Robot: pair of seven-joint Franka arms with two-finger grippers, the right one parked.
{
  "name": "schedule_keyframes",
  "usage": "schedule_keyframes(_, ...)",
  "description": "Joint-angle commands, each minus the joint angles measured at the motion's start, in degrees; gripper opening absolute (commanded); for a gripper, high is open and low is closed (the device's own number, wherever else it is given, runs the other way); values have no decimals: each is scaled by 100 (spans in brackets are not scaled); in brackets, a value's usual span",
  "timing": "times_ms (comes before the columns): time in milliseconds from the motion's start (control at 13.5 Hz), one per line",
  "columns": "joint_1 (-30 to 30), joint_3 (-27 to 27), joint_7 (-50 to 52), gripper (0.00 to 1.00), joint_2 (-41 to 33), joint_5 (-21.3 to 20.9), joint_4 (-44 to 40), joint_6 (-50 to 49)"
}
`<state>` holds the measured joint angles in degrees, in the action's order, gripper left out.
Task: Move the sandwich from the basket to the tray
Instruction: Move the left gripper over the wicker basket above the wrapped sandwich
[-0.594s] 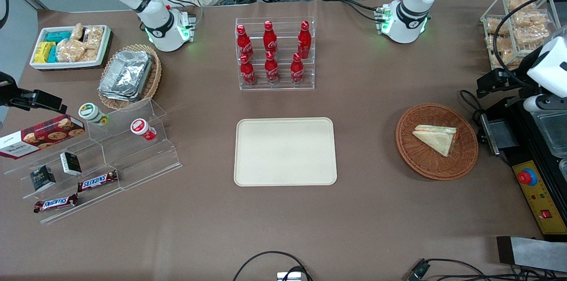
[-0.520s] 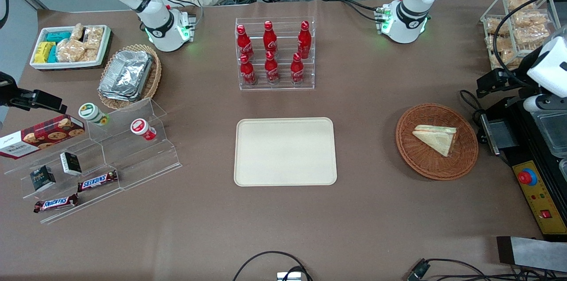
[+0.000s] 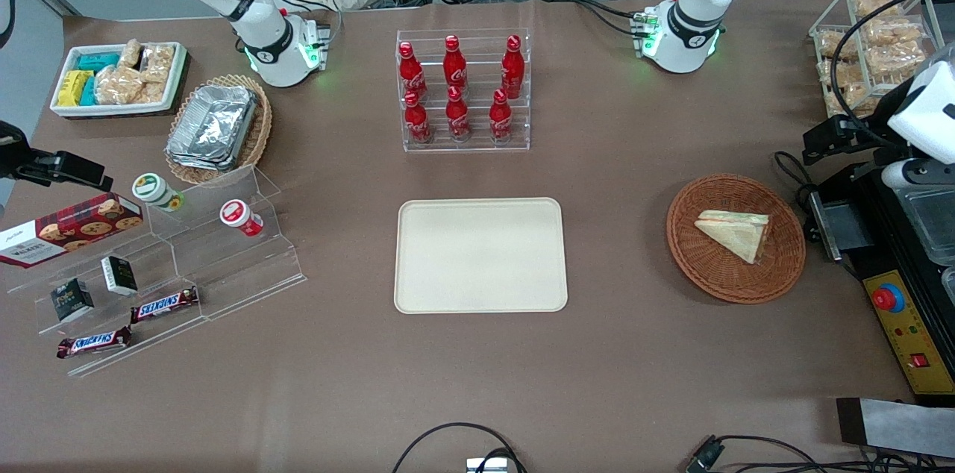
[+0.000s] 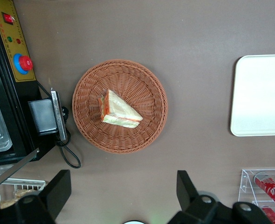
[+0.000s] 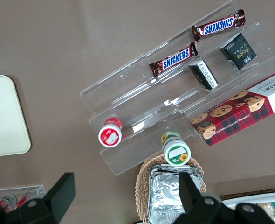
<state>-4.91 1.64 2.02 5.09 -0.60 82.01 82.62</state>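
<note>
The gripper (image 4: 121, 193) hung high above the table with its fingers (image 4: 58, 189) spread wide, and the sandwich (image 4: 120, 110) lay below it in the basket (image 4: 149, 88), untouched.

1. The left arm's gripper (image 4: 121, 191) hangs high above the table, pointing straight down.
2. Its two dark fingers (image 4: 58, 189) stand wide apart with nothing between them.
3. In the front view the arm's white base, lower links and dark gripper show.
</note>
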Motion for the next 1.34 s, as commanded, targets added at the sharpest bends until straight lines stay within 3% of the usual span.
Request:
schedule_keyframes(0,-45,30,690,100,140,34,-80,8)
schedule_keyframes(149,-36,30,1867,100,229,43,-10,261)
schedule_keyframes(520,130,82,2847,100,186,87,929,1175)
schedule_keyframes(1262,710,91,3340,100,-263,315,3681,3663)
